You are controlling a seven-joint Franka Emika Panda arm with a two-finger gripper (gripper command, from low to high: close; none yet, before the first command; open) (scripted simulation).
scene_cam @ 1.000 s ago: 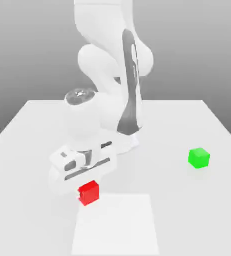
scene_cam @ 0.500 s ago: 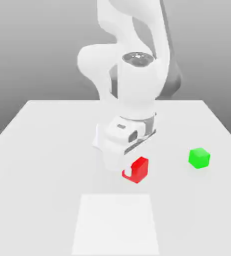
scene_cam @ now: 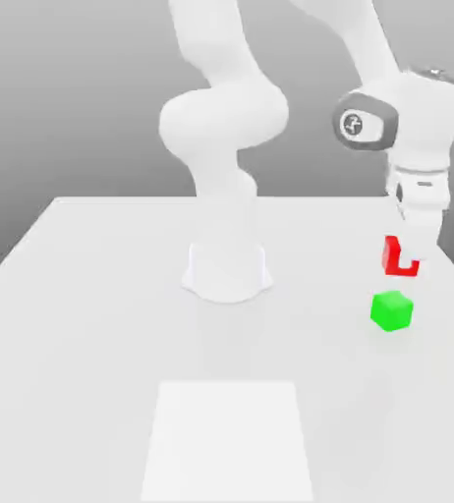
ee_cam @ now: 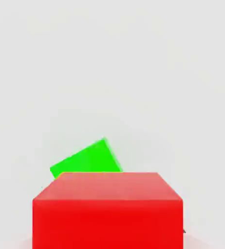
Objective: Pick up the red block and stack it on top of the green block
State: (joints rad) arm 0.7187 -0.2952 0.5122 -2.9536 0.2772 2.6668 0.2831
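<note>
The white two-finger gripper (scene_cam: 405,257) is clamped tight on the small bright red cube (scene_cam: 399,258), carrying it in the air, so the pick-up looks done. Just below sits the small bright green cube (scene_cam: 391,310) on the pale grey table (scene_cam: 93,324). Alignment seems close, though slightly off. Lowering and release remain.

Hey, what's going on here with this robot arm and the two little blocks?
A white robot arm is holding the red block in its gripper, lifted clear of the white table. In the exterior view the red block hangs just above the green block, which sits on the table toward that view's right. The two blocks are apart, so the stack has not been made yet. The hand view shows the green block partly hidden behind the red one.
</note>
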